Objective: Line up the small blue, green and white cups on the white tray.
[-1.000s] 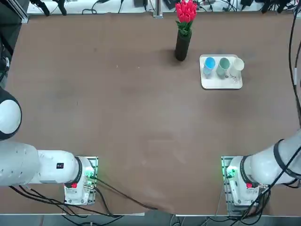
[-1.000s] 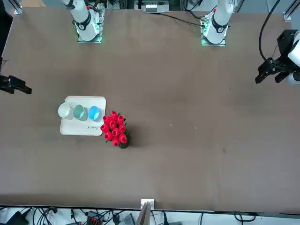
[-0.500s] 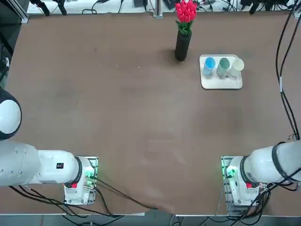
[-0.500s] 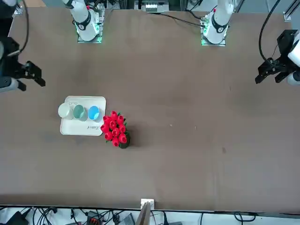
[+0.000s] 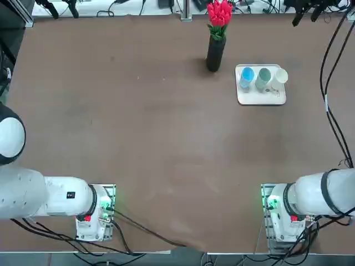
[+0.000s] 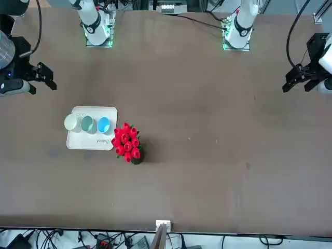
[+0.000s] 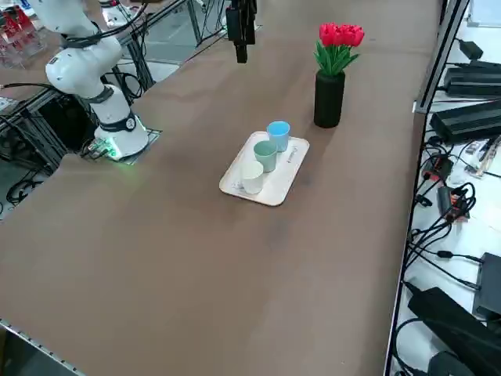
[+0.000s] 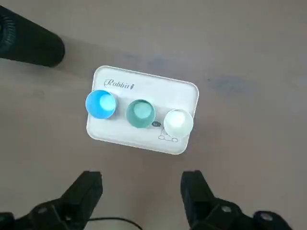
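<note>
Small cups: blue, green and white, standing upright in a straight row on the tray, with small gaps between them.
Cup order: in the top view, blue toward 9 o'clock, green in the middle, white toward 3 o'clock.
White tray: flat on the table, at 2 o'clock from its middle in the top view.
Tray marks: a small grey drawing beside the white cup; dark lettering near the blue cup's end (it looks like a name, with a tiny picture after it).
Vase: dark and tall, well clear of the tray toward its 10 o'clock in the top view, holding red flowers with green leaves.
Right gripper: raised above the table, at the top view's far edge between 1 and 2 o'clock; its fingers are spread wide, gripping nothing.
</note>
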Robot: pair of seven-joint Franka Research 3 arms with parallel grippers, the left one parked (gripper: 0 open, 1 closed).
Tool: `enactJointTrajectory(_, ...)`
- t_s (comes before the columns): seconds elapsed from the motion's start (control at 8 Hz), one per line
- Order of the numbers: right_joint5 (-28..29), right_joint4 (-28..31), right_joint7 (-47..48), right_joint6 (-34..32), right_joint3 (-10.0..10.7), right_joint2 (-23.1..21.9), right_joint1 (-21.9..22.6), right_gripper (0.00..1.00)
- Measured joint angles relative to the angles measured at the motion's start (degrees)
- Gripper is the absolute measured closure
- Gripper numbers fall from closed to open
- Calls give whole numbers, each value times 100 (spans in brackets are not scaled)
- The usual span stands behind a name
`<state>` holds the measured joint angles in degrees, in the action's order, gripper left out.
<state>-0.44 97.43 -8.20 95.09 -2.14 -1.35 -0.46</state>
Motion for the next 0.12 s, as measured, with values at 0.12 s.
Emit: enactJointTrajectory(0.12, 1, 1, 0, -6, 82, 0, 66, 0)
